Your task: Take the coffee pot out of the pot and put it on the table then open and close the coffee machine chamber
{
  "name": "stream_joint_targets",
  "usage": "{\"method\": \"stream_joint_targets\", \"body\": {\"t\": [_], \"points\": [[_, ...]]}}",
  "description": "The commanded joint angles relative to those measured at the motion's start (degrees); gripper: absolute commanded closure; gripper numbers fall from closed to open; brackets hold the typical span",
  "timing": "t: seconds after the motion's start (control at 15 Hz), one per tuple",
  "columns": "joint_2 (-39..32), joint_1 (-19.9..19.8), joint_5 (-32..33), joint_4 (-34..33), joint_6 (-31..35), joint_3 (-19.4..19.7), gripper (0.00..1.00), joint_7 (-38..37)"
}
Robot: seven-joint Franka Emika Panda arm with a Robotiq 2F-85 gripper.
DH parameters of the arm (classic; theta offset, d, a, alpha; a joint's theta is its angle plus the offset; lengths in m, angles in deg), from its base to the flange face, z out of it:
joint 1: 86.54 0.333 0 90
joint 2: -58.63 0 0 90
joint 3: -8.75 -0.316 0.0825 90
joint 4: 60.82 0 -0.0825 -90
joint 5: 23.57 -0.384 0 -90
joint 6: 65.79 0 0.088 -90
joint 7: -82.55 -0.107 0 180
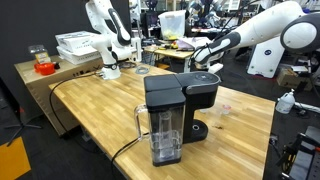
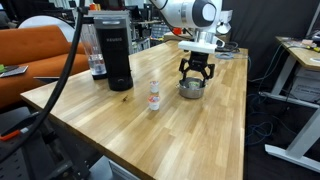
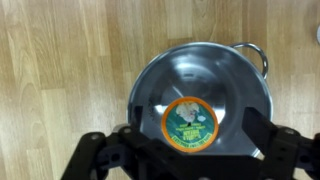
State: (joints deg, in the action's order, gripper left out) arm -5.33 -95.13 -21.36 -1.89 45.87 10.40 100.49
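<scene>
Hovering over the round shiny steel pot (image 2: 190, 90): black Robotiq gripper (image 2: 195, 74) on the white Panda arm (image 2: 185, 14), jaws spread wide, nothing held. In an exterior view the fingers (image 2: 183, 72) hang on either side of the pot's rim; can't tell whether they touch it.

Wrist view looks straight down into the steel pot (image 3: 150, 75). The round coffee pod with orange rim and green printed lid (image 3: 190, 122) lies flat on the pot floor, on the near side of the bowl, just ahead of the gripper (image 3: 188, 140). Dark fingers (image 3: 95, 152) come in from the bottom edge, left and right of the coffee pod, clear of it. A wire loop handle (image 3: 255, 55) sits at the pot's far right in that view.

The pot stands on the large light-wood butcher-block table (image 2: 200, 135), toward its far right. The black boxy coffee machine with clear handled water tank (image 2: 118, 55) stands at the table's far left, well apart from the pot. Two small clear cups with red labels stand upright between them.

In an exterior view the coffee machine (image 1: 178, 110) is near centre with the water tank (image 1: 160, 125) facing the camera. A black cord (image 1: 125, 148) runs off toward the near left. Its hinged black top lid (image 1: 182, 84) lies flat, shut. The gripper (image 1: 205, 63) shows beyond the machine on the right; I can't make out the pot there.
</scene>
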Motion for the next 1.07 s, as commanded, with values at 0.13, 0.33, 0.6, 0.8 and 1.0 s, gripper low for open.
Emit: {"method": "stream_joint_targets", "body": {"t": [0.13, 0.33, 0.6, 0.8, 1.0], "points": [[-2.37, -0.41, 0.37, -4.57, -3.32, -0.67, 0.0, 0.88], [-2.9, -0.38, 0.39, -5.39, -4.15, -0.66, 0.0, 0.9], [-3.28, -0.3, 0.38, -5.94, -4.68, -0.7, 0.0, 0.94], [-3.87, -0.31, 0.28, -6.56, -4.72, -0.91, 0.34, 1.17], [-4.45, -0.36, 0.11, -7.14, -4.6, -1.21, 0.54, 1.31]]}}
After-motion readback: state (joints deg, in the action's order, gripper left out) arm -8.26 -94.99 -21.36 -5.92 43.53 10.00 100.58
